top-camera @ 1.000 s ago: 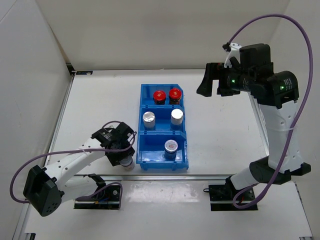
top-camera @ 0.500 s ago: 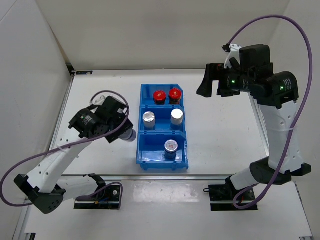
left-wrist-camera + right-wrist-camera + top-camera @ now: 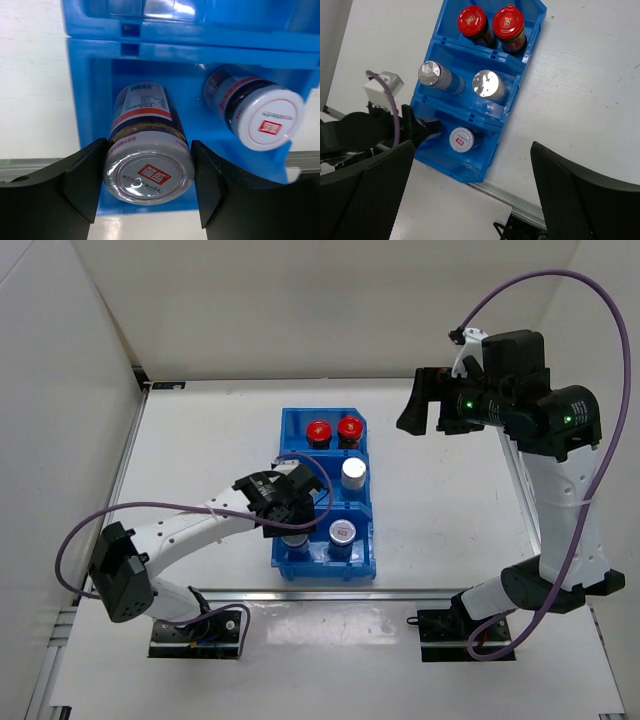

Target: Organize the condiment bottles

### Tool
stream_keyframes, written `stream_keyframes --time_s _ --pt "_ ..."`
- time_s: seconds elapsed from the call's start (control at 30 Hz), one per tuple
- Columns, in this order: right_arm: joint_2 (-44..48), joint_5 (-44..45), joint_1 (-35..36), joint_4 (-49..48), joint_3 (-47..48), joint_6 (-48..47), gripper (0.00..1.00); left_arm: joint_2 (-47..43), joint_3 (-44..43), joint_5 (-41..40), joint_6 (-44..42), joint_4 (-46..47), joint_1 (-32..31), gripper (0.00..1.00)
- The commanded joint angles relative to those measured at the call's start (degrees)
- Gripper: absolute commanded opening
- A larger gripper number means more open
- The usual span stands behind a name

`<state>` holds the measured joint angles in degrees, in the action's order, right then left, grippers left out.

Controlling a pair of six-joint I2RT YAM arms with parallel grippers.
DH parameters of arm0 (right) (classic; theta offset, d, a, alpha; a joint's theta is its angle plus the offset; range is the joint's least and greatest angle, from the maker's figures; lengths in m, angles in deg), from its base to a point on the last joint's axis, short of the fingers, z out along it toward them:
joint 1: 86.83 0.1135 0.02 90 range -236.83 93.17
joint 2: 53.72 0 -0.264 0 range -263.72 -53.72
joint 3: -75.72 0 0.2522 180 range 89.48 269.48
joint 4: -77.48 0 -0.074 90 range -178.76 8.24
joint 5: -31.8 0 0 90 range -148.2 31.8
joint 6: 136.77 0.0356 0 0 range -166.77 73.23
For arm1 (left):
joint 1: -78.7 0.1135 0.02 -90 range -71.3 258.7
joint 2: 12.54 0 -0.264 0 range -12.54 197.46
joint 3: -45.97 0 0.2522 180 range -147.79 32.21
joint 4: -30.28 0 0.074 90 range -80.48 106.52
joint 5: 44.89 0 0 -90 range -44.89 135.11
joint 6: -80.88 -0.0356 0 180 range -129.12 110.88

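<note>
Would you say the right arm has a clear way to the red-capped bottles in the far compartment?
Probably yes: the right gripper is open, the red-capped bottles stand uncovered, and the left gripper is over the near compartment.

The white table (image 3: 200, 450) is carrying one thing directly: the blue three-compartment bin (image 3: 312, 568). It is sitting flat, slightly toward 6 o'clock from the table's middle. Its long axis is running from 12 to 6 o'clock, its near end lying close to the metal edge rail (image 3: 420, 592).
</note>
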<state>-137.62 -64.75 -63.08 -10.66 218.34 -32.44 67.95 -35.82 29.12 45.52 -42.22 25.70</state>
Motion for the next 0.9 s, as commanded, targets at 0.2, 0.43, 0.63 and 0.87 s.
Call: stream_keyframes --time_s 0.2,0.43,0.63,0.87 --pt "2.86 -1.36 -0.19 13.48 -1.77 0.79 1.0 4.14 3.78 -0.46 -5.49 15.75 -0.27 0.63" --pt "2.86 -1.36 -0.19 13.48 -1.24 0.17 1.0 8.45 1.59 -1.06 -7.25 14.72 -0.27 0.99" --pt "2.86 -0.75 -0.19 13.48 -1.24 0.17 1.0 6.63 -9.36 -11.12 -7.26 3.66 -0.97 0.99" --pt "5.67 0.75 -0.19 12.95 -6.06 2.02 1.0 -9.27 -17.32 -30.05 -14.51 -2.82 -1.76 0.99"
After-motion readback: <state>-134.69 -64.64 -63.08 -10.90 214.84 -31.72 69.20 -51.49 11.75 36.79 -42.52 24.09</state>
